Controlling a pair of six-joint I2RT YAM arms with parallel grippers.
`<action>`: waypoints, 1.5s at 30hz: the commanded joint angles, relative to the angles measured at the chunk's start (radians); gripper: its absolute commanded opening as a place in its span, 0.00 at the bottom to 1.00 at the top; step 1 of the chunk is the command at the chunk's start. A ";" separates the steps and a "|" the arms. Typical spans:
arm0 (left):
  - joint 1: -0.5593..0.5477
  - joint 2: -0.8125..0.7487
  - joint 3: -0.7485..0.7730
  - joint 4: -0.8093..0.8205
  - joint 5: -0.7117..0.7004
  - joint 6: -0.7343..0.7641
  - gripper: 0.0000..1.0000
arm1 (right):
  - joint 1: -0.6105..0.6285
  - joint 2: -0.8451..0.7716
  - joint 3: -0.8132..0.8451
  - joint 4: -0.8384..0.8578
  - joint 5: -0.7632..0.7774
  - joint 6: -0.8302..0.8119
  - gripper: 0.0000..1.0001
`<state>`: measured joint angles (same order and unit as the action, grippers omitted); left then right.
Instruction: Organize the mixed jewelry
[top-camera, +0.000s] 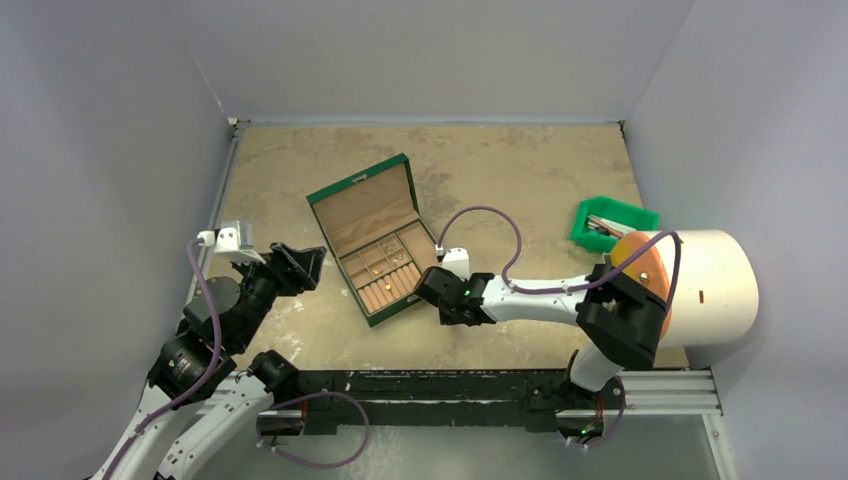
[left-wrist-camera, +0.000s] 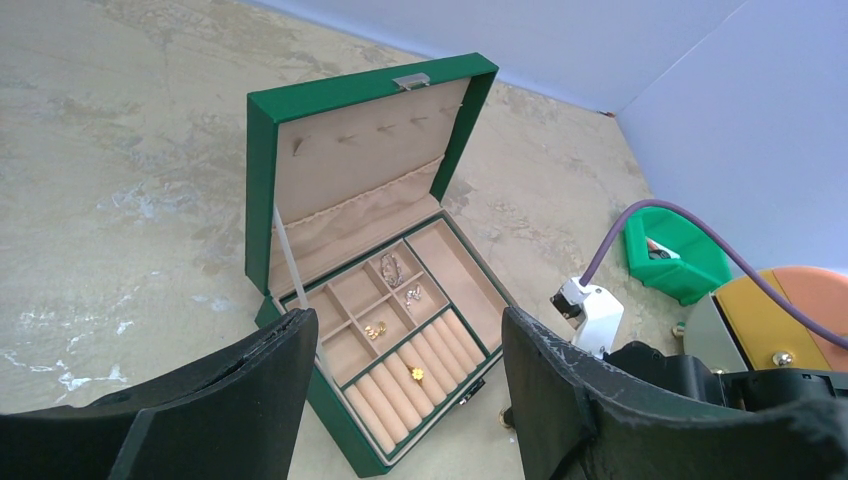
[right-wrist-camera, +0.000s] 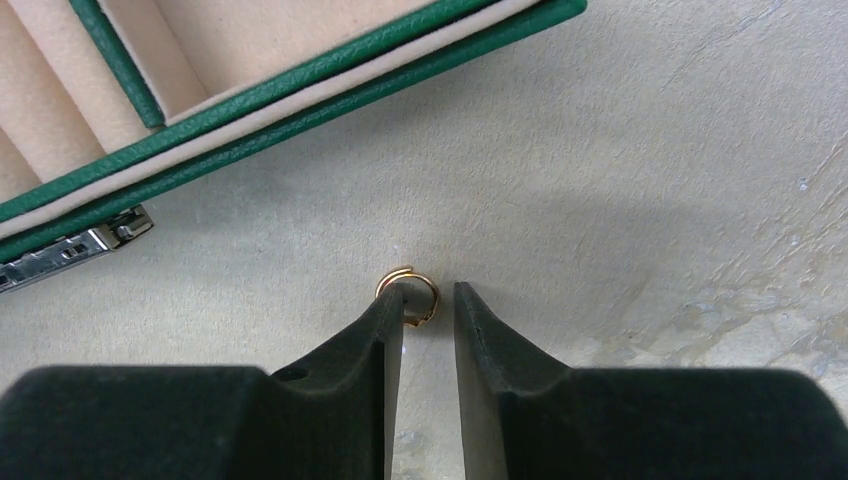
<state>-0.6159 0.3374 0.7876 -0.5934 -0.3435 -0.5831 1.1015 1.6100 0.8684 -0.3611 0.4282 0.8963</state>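
Right end effector (right-wrist-camera: 430, 296) is down at the table (right-wrist-camera: 650, 200), a thin gap between its fingers. A small gold ring (right-wrist-camera: 408, 290) lies at their tips (not clamped, as far as I see), near the green box (right-wrist-camera: 330, 70). My left end effector (left-wrist-camera: 408, 322) is wide open and empty. Other pieces (left-wrist-camera: 390, 268) sit in the box's compartments.

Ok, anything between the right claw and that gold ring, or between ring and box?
Nothing visible blocks the right claw; the gold ring lies on the table at its tips. Only the wall of the green box stands before its compartments.
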 joint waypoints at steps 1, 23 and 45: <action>0.006 0.008 0.002 0.038 0.004 0.008 0.67 | 0.009 0.038 -0.004 -0.068 -0.021 0.026 0.28; 0.011 0.012 0.001 0.044 0.016 0.010 0.68 | 0.049 0.048 0.032 -0.201 0.002 0.192 0.21; 0.012 0.005 0.001 0.040 0.014 0.008 0.68 | 0.052 0.044 0.051 -0.246 0.034 0.319 0.00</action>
<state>-0.6090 0.3405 0.7872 -0.5930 -0.3363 -0.5827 1.1473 1.6432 0.9287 -0.5259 0.4366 1.1980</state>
